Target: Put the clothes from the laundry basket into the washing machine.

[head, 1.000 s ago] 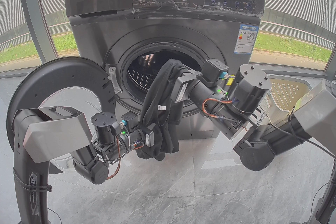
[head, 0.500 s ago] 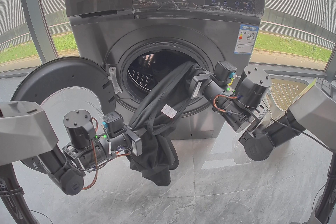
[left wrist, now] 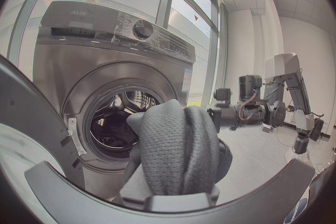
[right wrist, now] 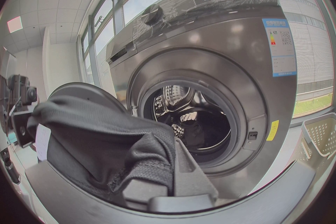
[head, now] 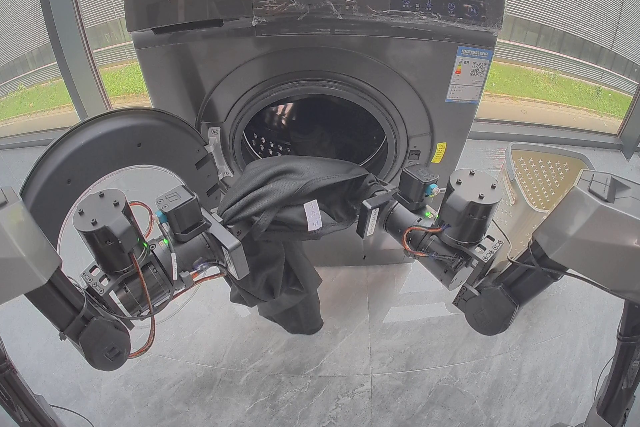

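A black garment (head: 287, 195) hangs stretched between my two grippers, just below and in front of the washing machine's open drum (head: 313, 131). My left gripper (head: 239, 233) is shut on its left end, and a loose fold dangles from there toward the floor. My right gripper (head: 363, 198) is shut on the right end. In the left wrist view the cloth (left wrist: 175, 144) bulges over the left gripper (left wrist: 175, 179). The right wrist view has the garment (right wrist: 101, 137) bunched in the right gripper (right wrist: 164, 179), with the drum (right wrist: 196, 123) behind. The laundry basket (head: 547, 175) stands to the right.
The machine's round door (head: 107, 155) is swung open on the left, close behind my left arm. Grey tiled floor (head: 373, 355) lies open in front of the machine. Glass walls run behind and beside the machine.
My grippers have come nearly level. The right one dropped from the drum mouth and the left one rose and went left. The garment went from hanging bunched to stretched level.
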Available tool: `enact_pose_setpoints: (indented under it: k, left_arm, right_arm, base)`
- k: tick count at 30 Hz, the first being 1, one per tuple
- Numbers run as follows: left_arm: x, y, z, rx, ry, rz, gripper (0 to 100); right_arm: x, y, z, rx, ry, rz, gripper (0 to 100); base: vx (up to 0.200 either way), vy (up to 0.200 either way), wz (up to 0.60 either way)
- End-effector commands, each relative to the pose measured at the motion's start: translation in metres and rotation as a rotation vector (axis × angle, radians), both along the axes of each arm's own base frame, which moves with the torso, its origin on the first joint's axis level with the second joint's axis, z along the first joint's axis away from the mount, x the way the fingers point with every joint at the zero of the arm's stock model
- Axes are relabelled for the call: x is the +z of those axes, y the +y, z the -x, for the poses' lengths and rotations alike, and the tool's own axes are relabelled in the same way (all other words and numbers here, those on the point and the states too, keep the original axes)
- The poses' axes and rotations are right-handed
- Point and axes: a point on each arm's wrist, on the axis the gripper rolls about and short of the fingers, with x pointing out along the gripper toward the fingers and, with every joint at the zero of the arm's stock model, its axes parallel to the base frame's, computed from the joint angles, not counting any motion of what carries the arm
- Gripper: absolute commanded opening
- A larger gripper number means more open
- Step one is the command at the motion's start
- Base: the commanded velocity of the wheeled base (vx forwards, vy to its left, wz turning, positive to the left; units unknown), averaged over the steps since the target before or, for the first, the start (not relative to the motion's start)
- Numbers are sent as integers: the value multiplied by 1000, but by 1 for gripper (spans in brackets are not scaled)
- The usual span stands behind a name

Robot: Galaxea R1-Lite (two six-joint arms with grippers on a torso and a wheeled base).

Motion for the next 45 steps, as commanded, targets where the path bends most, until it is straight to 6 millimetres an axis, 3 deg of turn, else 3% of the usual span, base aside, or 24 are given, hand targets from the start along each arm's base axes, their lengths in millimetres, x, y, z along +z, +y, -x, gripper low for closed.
enact_pose_setpoints:
  k: [1,5,6,9,12,16,20,24,29,32,35,45]
  left_arm:
    - [6,2,4,1,-17,10,0]
    - [7,2,5,0,-16,13,0]
    - [7,2,5,0,-16,13,0]
    - [7,2,3,5,-18,16,0]
    - [8,2,2,21,-21,22,0]
    - [9,8,0,52,-22,26,0]
    - [6,12,-2,87,-2,30,0]
    - [4,14,-3,110,5,30,0]
    - [4,16,-3,145,10,30,0]
    - [2,17,0,153,15,18,0]
    - [-2,18,9,145,36,5,0]
    - [-5,34,11,221,52,-6,0]
  right_arm:
    - [-6,4,4,15,15,11,0]
    - [-5,7,8,29,7,5,0]
    - [-7,8,10,34,12,9,100]
    - [-11,8,16,42,30,23,100]
    - [-23,-3,29,41,87,68,100]
    - [-24,-16,44,48,120,95,100]
    - [-15,-39,75,107,136,116,100]
    - [-5,-48,107,210,126,127,100]
    - [3,-69,124,193,119,119,100]
    - [4,-88,124,124,124,122,100]
    - [15,-109,109,17,75,122,100]
    - [5,-137,97,-104,113,151,100]
  base:
    - [0,0,0]
    - [0,0,0]
    - [0,0,0]
    - [0,0,0]
    - [0,0,0]
    - [0,0,0]
    - [0,0,0]
    - [0,0,0]
    - [0,0,0]
    - [0,0,0]
    - [0,0,0]
    - [0,0,0]
